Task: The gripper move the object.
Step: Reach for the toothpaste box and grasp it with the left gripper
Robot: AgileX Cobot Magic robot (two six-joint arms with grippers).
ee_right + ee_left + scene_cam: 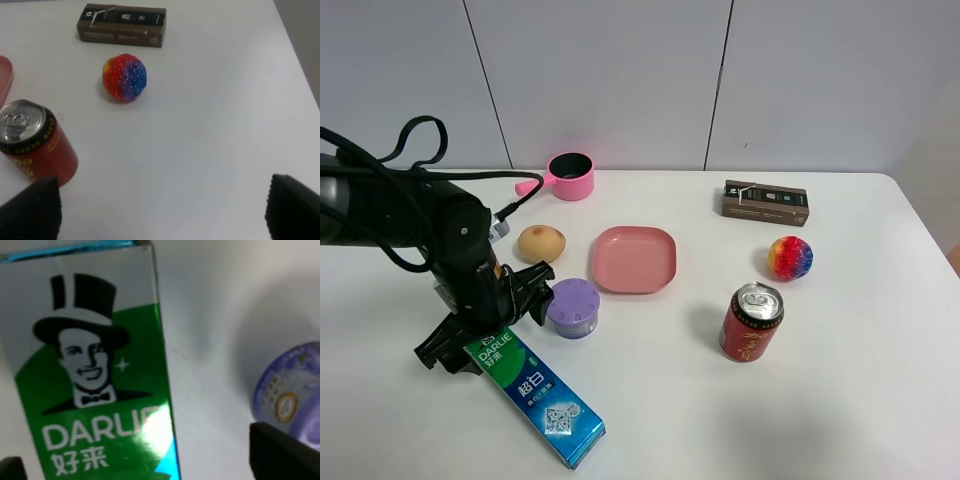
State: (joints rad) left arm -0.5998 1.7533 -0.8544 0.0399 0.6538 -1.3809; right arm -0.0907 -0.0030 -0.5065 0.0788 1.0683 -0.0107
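Note:
The object, a long green-to-blue DARLIE toothpaste box, lies flat on the white table at the front left, running diagonally. My left gripper is low over its upper end with the jaws open, one finger on each side of the box. In the left wrist view the box fills the picture between the two black fingertips, and the gripper is not closed on it. My right gripper is open and empty; it is out of the exterior high view.
A purple lidded tub stands right beside the left gripper's finger. Also on the table are a potato, a pink pot, a pink plate, a red can, a colourful ball and a brown box.

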